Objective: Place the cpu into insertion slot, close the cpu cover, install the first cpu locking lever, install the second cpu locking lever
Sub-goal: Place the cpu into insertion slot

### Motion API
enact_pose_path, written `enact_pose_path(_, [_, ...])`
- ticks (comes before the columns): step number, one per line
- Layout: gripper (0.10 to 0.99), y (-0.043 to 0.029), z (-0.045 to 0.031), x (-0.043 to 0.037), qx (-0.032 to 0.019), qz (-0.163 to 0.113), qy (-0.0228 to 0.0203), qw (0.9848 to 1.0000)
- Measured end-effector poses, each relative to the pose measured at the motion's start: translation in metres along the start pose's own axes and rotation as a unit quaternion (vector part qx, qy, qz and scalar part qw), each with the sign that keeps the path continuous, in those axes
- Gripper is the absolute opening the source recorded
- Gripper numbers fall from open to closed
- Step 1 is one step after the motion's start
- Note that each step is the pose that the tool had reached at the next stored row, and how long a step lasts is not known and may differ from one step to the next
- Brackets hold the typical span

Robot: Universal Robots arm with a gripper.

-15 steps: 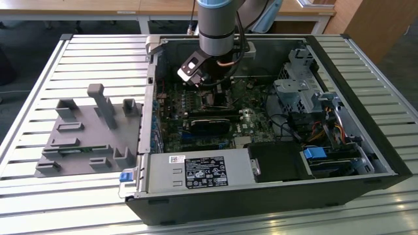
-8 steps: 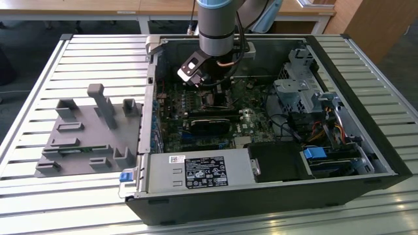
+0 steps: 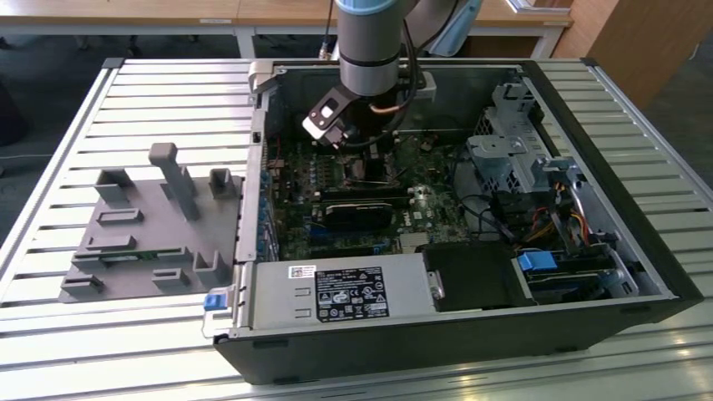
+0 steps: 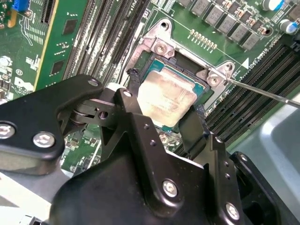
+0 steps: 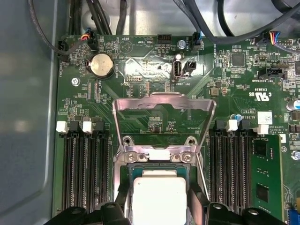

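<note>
cpu (image 4: 172, 99) in insertion slot (image 4: 161, 46), directly under gripper (image 4: 166, 93); cpu cover (image 5: 161, 99) raised

Slatted metal table (image 3: 179, 100), wooden desks (image 3: 123, 10) behind, dark floor (image 3: 39, 63)

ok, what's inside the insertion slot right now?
The cpu, silver top up, sits in the insertion slot between the gripper's fingers. The cpu cover stands open. The chip covers the slot floor, so that can't be seen.
</note>
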State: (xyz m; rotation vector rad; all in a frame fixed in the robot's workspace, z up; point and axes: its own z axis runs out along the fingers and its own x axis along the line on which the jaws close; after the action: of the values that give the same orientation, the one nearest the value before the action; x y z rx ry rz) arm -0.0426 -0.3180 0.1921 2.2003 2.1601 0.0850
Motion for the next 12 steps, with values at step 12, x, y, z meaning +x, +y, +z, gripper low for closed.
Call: enact_pose_path(12, [0.600, 0.0013, -0.0154, 0.0001, 0.0004, 0.000, 0.0004, 1.0000])
